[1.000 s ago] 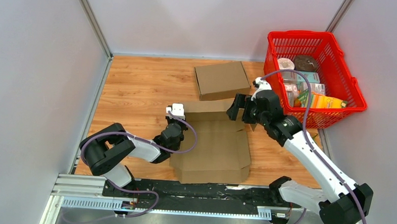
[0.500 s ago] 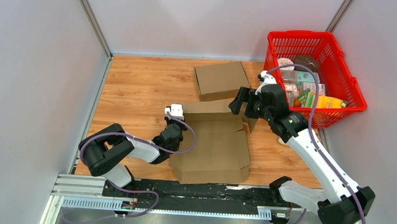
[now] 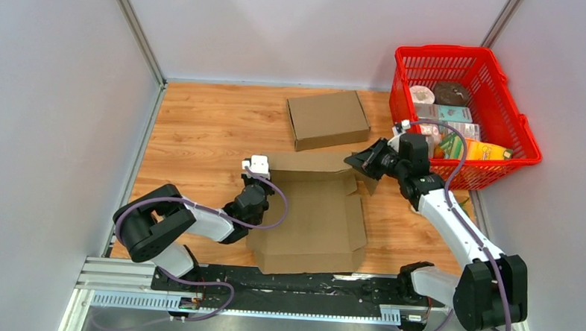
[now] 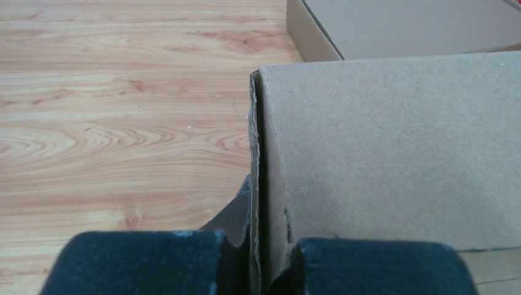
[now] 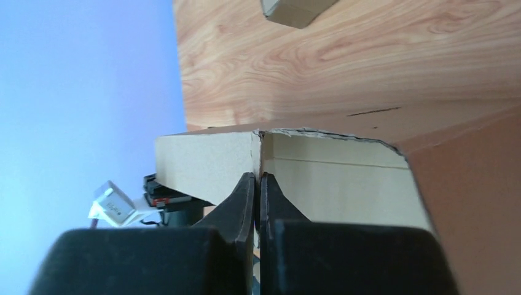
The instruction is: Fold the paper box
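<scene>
Now, with the paper box (image 3: 310,218) lying open mid-table (image 3: 202,132), the left gripper (image 4: 257,261) is clamping its left wall while the right gripper (image 5: 258,181), fingers pressed together, is possibly pinching the far-right corner, readying both walls for folding upright

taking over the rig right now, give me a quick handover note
Left gripper: jaws shut on the left wall of the open brown cardboard box.
Right gripper: jaws shut at the box's far right corner; whether cardboard is pinched is unclear.
The box sits mid-table. A closed brown cardboard box lies behind it, and a red plastic basket stands far right.
Done: side walls partly raised.
Left: tuck the corners and close the far flap.
</scene>
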You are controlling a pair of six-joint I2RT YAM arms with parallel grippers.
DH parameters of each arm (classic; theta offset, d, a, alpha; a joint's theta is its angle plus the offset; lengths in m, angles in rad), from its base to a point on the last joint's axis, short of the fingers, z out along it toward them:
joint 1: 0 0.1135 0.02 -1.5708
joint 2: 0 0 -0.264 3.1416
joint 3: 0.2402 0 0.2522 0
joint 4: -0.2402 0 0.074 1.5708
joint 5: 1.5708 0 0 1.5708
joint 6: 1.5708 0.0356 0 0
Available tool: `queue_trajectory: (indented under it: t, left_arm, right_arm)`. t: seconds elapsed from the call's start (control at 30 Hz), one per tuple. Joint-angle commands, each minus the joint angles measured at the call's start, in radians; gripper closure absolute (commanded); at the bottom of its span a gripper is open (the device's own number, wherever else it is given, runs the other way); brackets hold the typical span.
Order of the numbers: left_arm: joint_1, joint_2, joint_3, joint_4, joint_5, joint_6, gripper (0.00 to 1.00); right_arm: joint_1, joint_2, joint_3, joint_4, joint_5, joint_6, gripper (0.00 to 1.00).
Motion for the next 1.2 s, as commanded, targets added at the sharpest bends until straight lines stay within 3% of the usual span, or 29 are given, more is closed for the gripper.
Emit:
queue_trajectory:
  t: [0.0,0.03,0.07,0.1,0.13,0.2,0.3,0.37,0.47,0.5,0.57,0.6,0.83,1.13,1.17]
  left_arm:
    - [0.0,-0.033,-0.005,0.063,0.005,-0.039,1.0]
    - [-0.002,-0.035,-0.006,0.065,0.004,-0.042,1.0]
    - [0.0,-0.035,-0.005,0.065,0.002,-0.042,1.0]
    - [-0.002,-0.035,-0.006,0.066,-0.004,-0.044,1.0]
    - [-0.002,-0.035,-0.008,0.069,-0.007,-0.045,1.0]
    - [-0.002,-0.036,-0.011,0.071,-0.01,-0.047,1.0]
    - [-0.002,-0.033,-0.009,0.074,-0.016,-0.051,1.0]
    - [-0.002,-0.033,-0.011,0.077,-0.025,-0.05,1.0]
    - [0.0,-0.035,-0.011,0.08,-0.031,-0.054,1.0]
    - [0.0,-0.035,-0.012,0.077,-0.03,-0.054,1.0]
    - [0.0,-0.036,-0.014,0.074,-0.027,-0.057,1.0]
    - [-0.002,-0.038,-0.016,0.074,-0.025,-0.061,1.0]
    - [0.0,-0.041,-0.02,0.079,-0.028,-0.062,1.0]
    - [-0.002,-0.039,-0.025,0.088,-0.033,-0.062,1.0]
    - [0.0,-0.041,-0.025,0.089,-0.034,-0.061,1.0]
  right_arm:
    - [-0.052,-0.006,-0.091,0.36,-0.151,0.132,1.0]
    - [-0.053,-0.007,-0.088,0.362,-0.156,0.09,1.0]
    - [-0.052,-0.009,-0.067,0.318,-0.124,0.027,0.9]
    - [-0.044,-0.004,0.012,0.104,-0.103,-0.122,0.45]
    - [-0.035,-0.009,0.039,0.007,-0.069,-0.182,0.35]
    - [0.006,-0.08,0.039,-0.169,0.076,-0.256,0.24]
    - [0.083,-0.229,-0.005,-0.283,0.23,-0.28,0.22]
    - [0.161,-0.315,-0.059,-0.313,0.331,-0.274,0.25]
    - [0.351,-0.338,-0.154,-0.299,0.619,-0.221,0.44]
    - [0.421,-0.329,-0.174,-0.284,0.667,-0.205,0.65]
    - [0.453,-0.279,-0.22,-0.192,0.753,-0.175,0.83]
    - [0.453,-0.256,-0.231,-0.152,0.77,-0.172,0.97]
    - [0.425,-0.003,-0.193,0.018,1.031,-0.162,1.0]
    - [0.395,0.114,-0.251,0.227,1.044,-0.223,1.0]
    - [0.395,0.108,-0.265,0.344,0.98,-0.25,1.0]
